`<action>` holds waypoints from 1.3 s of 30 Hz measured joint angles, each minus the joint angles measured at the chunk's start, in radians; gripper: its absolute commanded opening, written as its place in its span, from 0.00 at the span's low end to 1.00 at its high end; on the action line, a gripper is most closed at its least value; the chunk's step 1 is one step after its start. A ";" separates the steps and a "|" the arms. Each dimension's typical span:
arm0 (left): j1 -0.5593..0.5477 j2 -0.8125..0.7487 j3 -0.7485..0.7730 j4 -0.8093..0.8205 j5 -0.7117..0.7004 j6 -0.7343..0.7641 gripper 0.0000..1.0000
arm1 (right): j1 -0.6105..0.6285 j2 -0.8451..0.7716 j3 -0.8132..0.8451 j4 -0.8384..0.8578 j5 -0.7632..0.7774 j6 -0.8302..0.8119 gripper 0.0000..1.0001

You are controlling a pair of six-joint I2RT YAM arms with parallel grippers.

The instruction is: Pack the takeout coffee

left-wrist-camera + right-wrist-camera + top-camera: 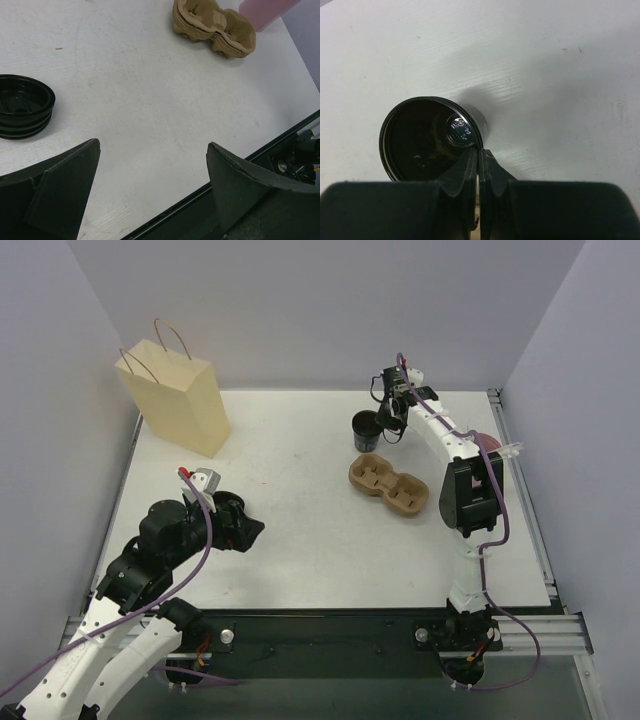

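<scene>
A black cup (366, 430) stands open-topped at the back right of the table, and I look down into it in the right wrist view (427, 137). My right gripper (390, 426) is shut on its rim, one finger inside and one outside (480, 150). A stack of brown cardboard cup carriers (388, 483) lies just in front of it and also shows in the left wrist view (215, 25). A stack of black lids (22, 106) sits on the table left of my left gripper (152, 145), which is open and empty, high at the near left (250, 528).
A brown paper bag (178, 400) with handles stands upright at the back left. A pink object (490, 443) lies at the right edge behind the right arm, also in the left wrist view (265, 10). The table's black front rail (270, 145) runs close to the left gripper.
</scene>
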 measured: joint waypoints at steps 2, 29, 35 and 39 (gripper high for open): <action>0.000 0.000 0.000 0.000 0.000 0.000 0.97 | 0.000 -0.002 -0.002 0.015 -0.010 0.002 0.00; 0.000 0.000 0.000 0.001 0.000 0.000 0.97 | -0.060 -0.137 -0.237 0.262 -0.177 0.126 0.00; 0.000 0.000 0.000 0.001 0.000 0.000 0.97 | -0.070 -0.148 -0.252 0.305 -0.210 0.151 0.00; 0.000 0.000 0.000 0.001 0.000 0.000 0.97 | -0.077 -0.151 -0.283 0.336 -0.234 0.166 0.00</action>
